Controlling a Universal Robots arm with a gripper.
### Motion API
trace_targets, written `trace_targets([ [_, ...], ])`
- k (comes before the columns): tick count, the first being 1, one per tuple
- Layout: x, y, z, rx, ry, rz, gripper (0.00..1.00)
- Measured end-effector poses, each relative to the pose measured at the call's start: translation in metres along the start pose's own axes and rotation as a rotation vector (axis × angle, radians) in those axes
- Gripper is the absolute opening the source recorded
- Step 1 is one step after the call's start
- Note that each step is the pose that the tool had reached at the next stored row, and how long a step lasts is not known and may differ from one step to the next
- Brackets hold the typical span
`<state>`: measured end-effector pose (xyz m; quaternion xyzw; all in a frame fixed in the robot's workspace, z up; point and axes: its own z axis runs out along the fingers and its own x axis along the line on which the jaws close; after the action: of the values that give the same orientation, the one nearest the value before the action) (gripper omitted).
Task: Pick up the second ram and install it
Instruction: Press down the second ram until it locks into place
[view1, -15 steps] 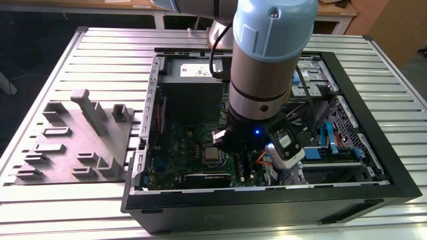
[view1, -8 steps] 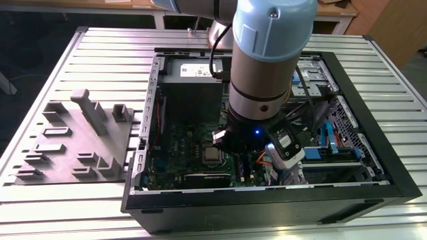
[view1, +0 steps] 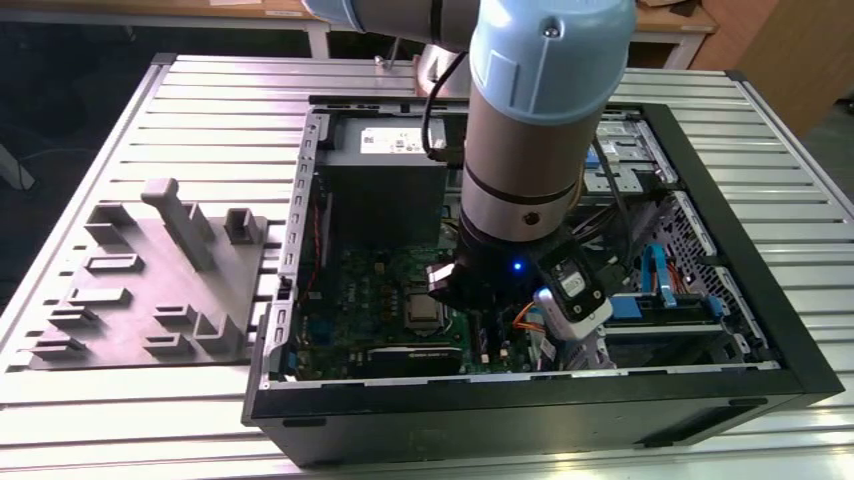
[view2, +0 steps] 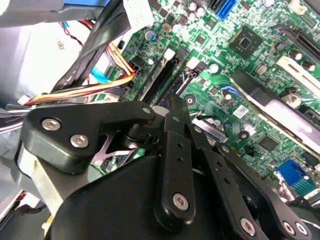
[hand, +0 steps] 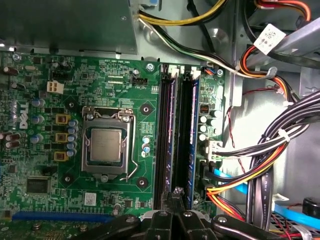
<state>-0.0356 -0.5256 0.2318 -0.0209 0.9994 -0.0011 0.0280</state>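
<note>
My gripper (hand: 176, 196) is shut, its fingertips pressed together with nothing visible between them. It hangs low inside the open computer case (view1: 767, 330), just over one end of the four black memory slots (hand: 165, 140). A thin dark blue stick stands on edge in each of two slots, one (hand: 173, 135) closer to the processor and one (hand: 193, 145) closer to the cables. I cannot tell which of them is the second ram. In the second wrist view the shut gripper (view2: 175, 106) points at the slots (view2: 161, 80). In the exterior view the gripper (view1: 483, 300) is over the green motherboard (view1: 367, 290).
The processor socket (hand: 106, 145) lies beside the slots. Bundles of black, orange and yellow cables (hand: 280, 145) crowd the other side. The power supply box (view1: 380, 140) sits at the far end of the case. A grey parts fixture (view1: 147, 290) rests on the slatted table at the exterior view's left.
</note>
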Motion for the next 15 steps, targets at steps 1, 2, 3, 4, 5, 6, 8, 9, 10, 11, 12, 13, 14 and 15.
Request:
trace_targets([
  [1, 0.0001, 0.0, 0.0015, 0.0, 0.0, 0.0, 0.1],
  [2, 0.0001, 0.0, 0.0023, 0.0001, 0.0001, 0.0, 0.1],
  [3, 0.0001, 0.0, 0.0024, 0.0002, 0.0001, 0.0, 0.1],
  [4, 0.0001, 0.0, 0.0024, 0.0003, 0.0001, 0.0, 0.1],
  [5, 0.0001, -0.0001, 0.0024, 0.0004, 0.0002, 0.0, 0.1],
  [6, 0.0001, 0.0, 0.0025, 0.0002, 0.0001, 0.0, 0.1],
  [8, 0.0004, 0.0, 0.003, 0.0001, 0.0, 0.0, 0.1],
  [9, 0.0008, 0.0, 0.0032, 0.0, 0.0, 0.0, 0.1],
  [10, 0.0009, 0.0, 0.0035, 0.0001, 0.0, 0.0, 0.1],
  [11, 0.001, 0.0001, 0.004, -0.0001, -0.0001, 0.0, 0.1],
  [12, 0.001, 0.0001, 0.0046, 0.0, 0.0, 0.0, 0.1],
  [13, 0.0011, 0.0, 0.0055, 0.0, 0.0, 0.0, 0.1],
  [14, 0.0013, 0.0, 0.0065, 0.0001, 0.0, 0.0, 0.1],
  [15, 0.0015, 0.0001, 0.0073, 0.0, 0.0, 0.0, 0.1],
])
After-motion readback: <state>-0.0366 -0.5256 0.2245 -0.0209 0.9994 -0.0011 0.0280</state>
